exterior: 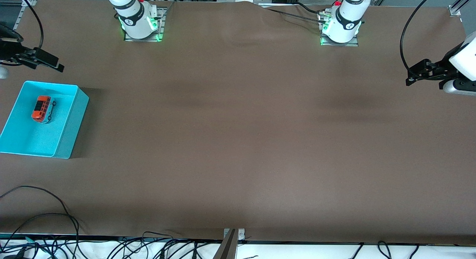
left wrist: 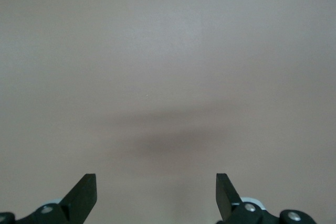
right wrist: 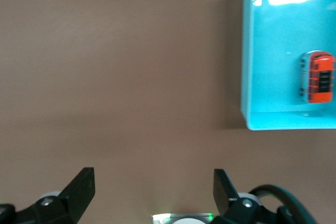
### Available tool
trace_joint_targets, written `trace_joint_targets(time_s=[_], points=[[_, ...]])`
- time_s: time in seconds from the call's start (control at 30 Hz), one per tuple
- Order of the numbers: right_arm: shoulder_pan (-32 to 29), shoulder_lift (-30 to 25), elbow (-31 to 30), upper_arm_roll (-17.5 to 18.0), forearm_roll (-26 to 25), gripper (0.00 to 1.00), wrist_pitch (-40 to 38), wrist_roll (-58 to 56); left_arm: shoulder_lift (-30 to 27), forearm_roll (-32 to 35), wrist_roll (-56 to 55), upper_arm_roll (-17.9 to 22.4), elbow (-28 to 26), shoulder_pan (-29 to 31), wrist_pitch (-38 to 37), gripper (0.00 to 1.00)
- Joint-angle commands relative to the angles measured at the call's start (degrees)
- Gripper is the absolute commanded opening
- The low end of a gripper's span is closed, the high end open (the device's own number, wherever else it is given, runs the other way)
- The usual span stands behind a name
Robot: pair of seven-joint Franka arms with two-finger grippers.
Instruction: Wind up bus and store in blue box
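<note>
The small orange bus [exterior: 41, 109] lies inside the blue box [exterior: 70, 129], which stands at the right arm's end of the table. The right wrist view also shows the bus [right wrist: 319, 77] on the floor of the blue box [right wrist: 273, 66]. My right gripper [exterior: 55, 64] hangs over bare table beside the box, on the side toward the arm bases; this same gripper [right wrist: 154, 179] is open with nothing between its fingers. My left gripper [exterior: 411, 77] waits at the left arm's end of the table. In its own wrist view the left gripper [left wrist: 156, 182] is open over bare brown table.
The two arm bases [exterior: 139, 23] [exterior: 340, 28] stand along the table edge farthest from the front camera. Loose black cables [exterior: 55, 214] trail over the nearest edge, beside a metal bracket [exterior: 232, 236]. Brown table cover [exterior: 238, 140] stretches between the box and the left arm's end.
</note>
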Motion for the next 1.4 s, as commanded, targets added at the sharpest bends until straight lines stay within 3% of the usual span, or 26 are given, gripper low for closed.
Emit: trace_joint_targets(time_s=[0.0,0.3,0.9,1.37], points=[[4.06,3.16,4.34,-0.61,1.77,1.0,-0.75,2.3,1.16,0.18,-0.39,-0.07,2.16,0.14,-1.66,1.0],[8.29,6.59,6.11,-0.52,-0.86,1.0,2.5,9.5,1.16,0.27,-0.92,-0.25,2.6,-0.56,-2.02,1.0],[8.46,8.17,6.02,-0.25,-5.43,1.0,4.08,7.4,1.51,0.27,-1.09,-0.33,2.51,-0.57,-2.02,1.0],[8.46,8.17,5.67,-0.17,-5.7,1.0,3.47,6.52,2.3,0.18,-1.01,-0.33,2.77,-0.57,-1.66,1.0]])
